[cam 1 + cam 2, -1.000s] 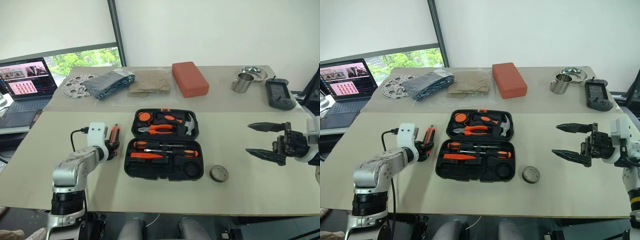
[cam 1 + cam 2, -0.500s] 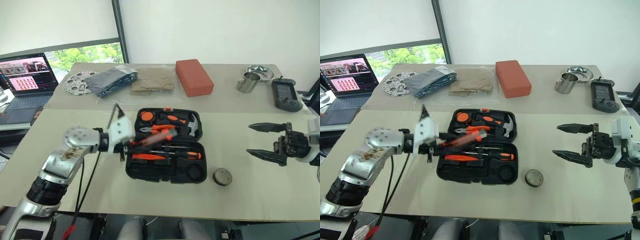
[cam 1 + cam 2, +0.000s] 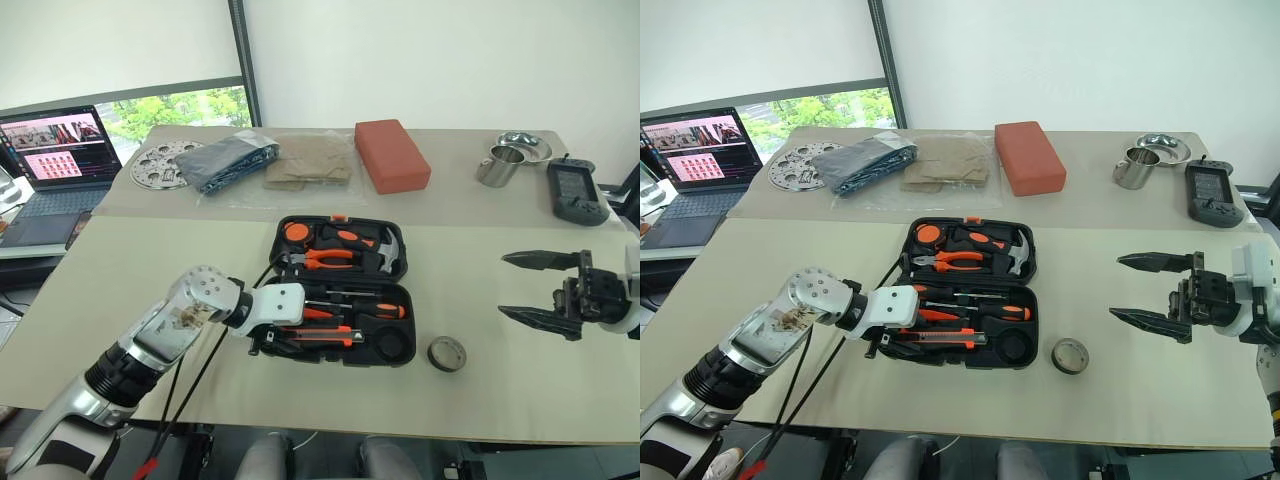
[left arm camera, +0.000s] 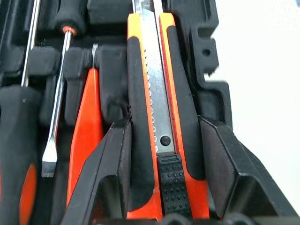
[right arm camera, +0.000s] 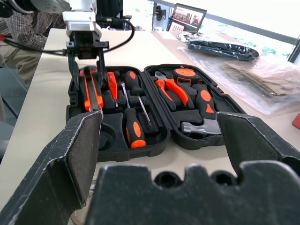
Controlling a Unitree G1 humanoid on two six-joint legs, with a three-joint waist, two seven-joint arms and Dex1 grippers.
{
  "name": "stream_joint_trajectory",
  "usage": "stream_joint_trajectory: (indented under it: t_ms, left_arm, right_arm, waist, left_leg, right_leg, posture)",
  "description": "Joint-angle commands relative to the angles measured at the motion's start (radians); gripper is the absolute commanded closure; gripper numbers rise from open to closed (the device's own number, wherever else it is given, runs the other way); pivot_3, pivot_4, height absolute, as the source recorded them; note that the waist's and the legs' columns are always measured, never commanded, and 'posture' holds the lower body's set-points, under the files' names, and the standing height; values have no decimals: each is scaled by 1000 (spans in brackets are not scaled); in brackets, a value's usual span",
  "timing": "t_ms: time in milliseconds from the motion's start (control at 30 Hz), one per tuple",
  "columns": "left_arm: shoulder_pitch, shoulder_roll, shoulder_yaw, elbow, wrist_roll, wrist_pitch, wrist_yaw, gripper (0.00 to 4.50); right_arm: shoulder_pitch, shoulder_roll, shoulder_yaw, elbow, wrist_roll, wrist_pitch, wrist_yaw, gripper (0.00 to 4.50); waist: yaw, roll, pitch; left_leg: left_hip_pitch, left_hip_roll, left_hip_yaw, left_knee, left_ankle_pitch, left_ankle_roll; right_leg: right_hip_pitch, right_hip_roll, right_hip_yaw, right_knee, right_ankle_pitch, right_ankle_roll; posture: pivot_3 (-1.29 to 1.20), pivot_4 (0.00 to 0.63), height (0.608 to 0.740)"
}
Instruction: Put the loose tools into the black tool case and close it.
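The left gripper (image 4: 161, 164) is holding the orange-and-black utility knife (image 4: 161, 117) over the near row of the open black tool case (image 3: 270, 345), its jaws pinching the knife's body from both sides near the slider end. The knife is lying along the case's near edge, its long axis running across the counter (image 3: 130, 270) and parallel to the two long screwdrivers (image 3: 365, 305) already seated farther in; its blade end is pointing away from the gripper, toward the round well at the case's right end. A small all-orange screwdriver (image 4: 86, 126) is sitting in the slot just beside it.

To do this step well, the knife probably wants lowering flat, kept parallel to its moulded slot, then pressing down before the jaws are spreading; a tilted knife could ride on the ridge and block the lid.

The right gripper (image 3: 1150, 292) is hovering above the counter to the right of the case, jaws spread wide and holding nothing. The small dark grey tape roll (image 3: 446, 351) is lying on the counter just beside the case's near right corner, not yet packed.
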Motion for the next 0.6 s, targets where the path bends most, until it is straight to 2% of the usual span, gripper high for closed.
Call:
stream_joint_trajectory:
  t_ms: [33,500,567,600]
  left_arm:
    - [-28,-12,-23,-12,28,8,-2,2843]
    - [-50,-30,-66,-1,81,-46,-37,2843]
    - [-48,-35,-63,-6,83,-40,-35,1827]
    - [-47,-37,-60,-8,82,-36,-33,1651]
  right_arm:
    - [4,-2,-42,-29,2,12,47,0]
    - [-12,2,-48,-20,-12,5,47,0]
    - [-11,1,-48,-18,-12,3,47,0]
    - [-10,0,-49,-18,-12,4,47,0]
  waist:
    - [1,0,0]
    - [3,0,0]
    - [3,0,0]
    - [3,0,0]
  left_leg:
    - [-1,0,0,0,0,0]
    - [0,0,0,3,0,0]
    - [0,0,0,3,0,0]
    - [1,0,0,3,0,0]
  right_leg:
    - [0,0,0,0,0,0]
    - [0,0,0,2,0,0]
    - [0,0,0,2,0,0]
    - [0,0,0,2,0,0]
  posture:
    - [0,150,740]
    - [0,150,740]
    - [0,150,740]
    - [0,150,740]
